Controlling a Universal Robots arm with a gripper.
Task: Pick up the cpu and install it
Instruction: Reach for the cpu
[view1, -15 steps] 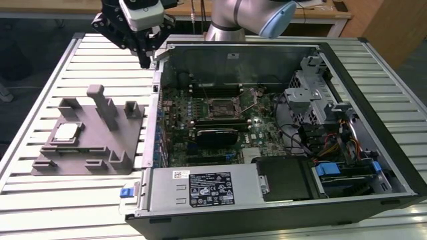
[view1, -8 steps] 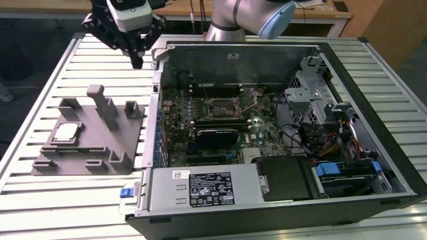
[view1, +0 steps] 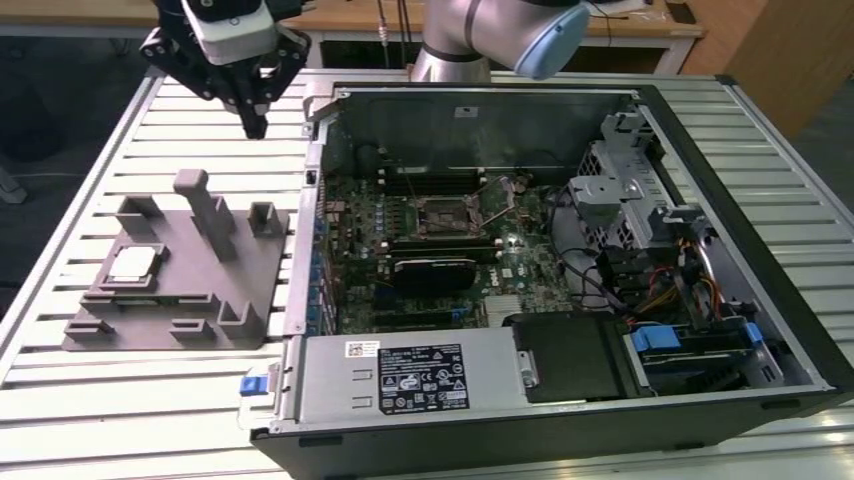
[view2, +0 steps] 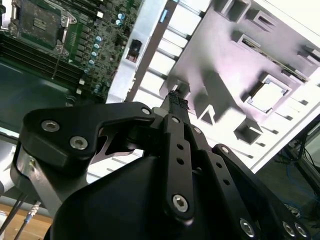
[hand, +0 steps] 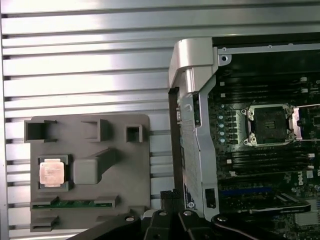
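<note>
The cpu (view1: 134, 265) is a small pale square chip lying flat in a recess of the grey plastic fixture (view1: 200, 300) on the slatted table, at the exterior view's left. Both wrist views show it too, cpu (hand: 52, 172) and cpu (view2: 267, 95), seated in the fixture (hand: 115, 145). My gripper (view1: 254, 128) hangs high above the table beyond the fixture, fingers shut together on nothing, well clear of the chip. The fingertips (view2: 175, 97) meet at a point. The empty socket (view1: 447, 213) sits on the motherboard inside the open computer case, also seen as socket (hand: 270, 125).
The open computer case (view1: 787, 300) takes up the exterior view's right half, with its metal side wall (hand: 192, 110) between fixture and motherboard. A green memory stick (hand: 75, 203) lies in a fixture slot. Tall posts (view1: 200, 205) rise from the fixture beside the chip.
</note>
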